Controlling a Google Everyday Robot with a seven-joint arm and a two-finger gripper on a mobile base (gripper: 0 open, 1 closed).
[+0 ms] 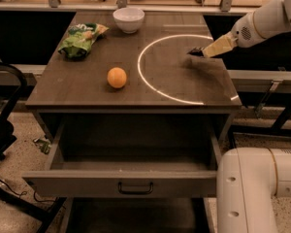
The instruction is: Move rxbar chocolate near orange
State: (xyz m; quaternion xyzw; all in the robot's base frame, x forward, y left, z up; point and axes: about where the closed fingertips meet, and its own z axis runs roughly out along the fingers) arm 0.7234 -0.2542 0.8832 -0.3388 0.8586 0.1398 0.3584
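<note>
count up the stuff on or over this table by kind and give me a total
white bowl: 1
green snack bag: 1
orange: 1
rxbar chocolate: 1, the dark piece held at the tip of the tool, low over the right side of the table
total: 4

One camera looks down from the front, fairly near, over the table [77, 84], pincer [198, 51] at upper right.

dim, warm | glare ring [139, 67] on table [77, 84] | claw [202, 51] far-right, shadow [208, 69] beneath
</note>
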